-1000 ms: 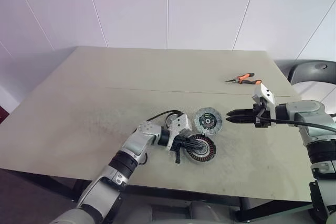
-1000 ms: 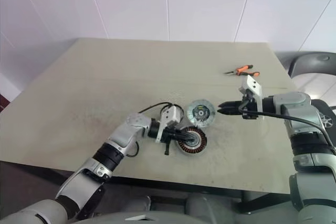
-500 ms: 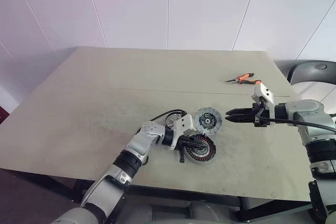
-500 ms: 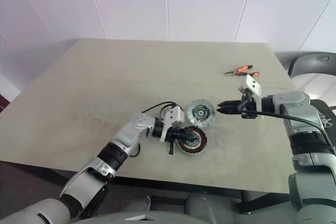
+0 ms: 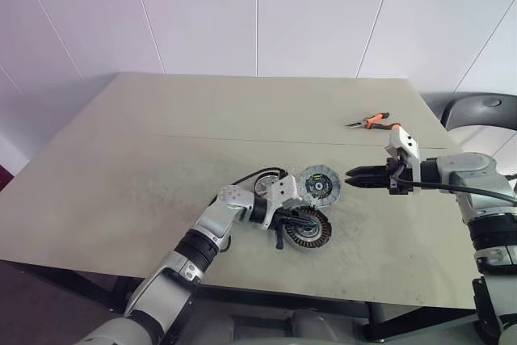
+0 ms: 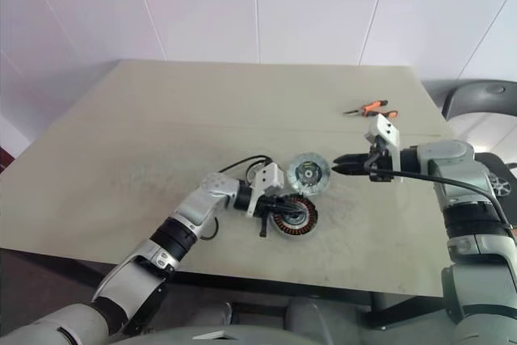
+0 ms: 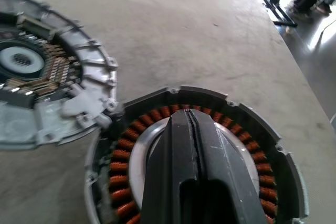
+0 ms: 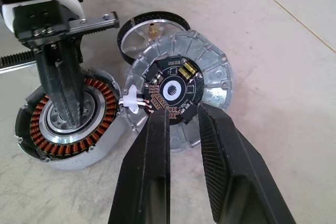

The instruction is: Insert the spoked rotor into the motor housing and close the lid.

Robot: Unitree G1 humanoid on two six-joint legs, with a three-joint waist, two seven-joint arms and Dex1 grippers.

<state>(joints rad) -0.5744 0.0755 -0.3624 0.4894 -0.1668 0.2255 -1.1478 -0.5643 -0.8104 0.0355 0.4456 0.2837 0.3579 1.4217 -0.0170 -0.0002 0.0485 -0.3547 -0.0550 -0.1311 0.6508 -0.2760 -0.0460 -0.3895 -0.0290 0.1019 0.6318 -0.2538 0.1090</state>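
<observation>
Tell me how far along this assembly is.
Done: nothing; the spoked rotor lies on the table, outside the motor housing. In hand: shut left claw over the housing's middle, open right claw empty by the lid, which lies beside the housing. Left: insert rotor, close lid.

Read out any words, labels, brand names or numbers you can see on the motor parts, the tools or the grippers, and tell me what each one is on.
No text can be read anywhere.
The lid: its round circuit board carries small components and perhaps tiny markings, too small to read.
The motor housing: copper windings and metal, no label seen.
The spoked rotor: no marking seen.
The pliers and the table: no writing.
The left gripper and the right gripper: plain black fingers.
</observation>
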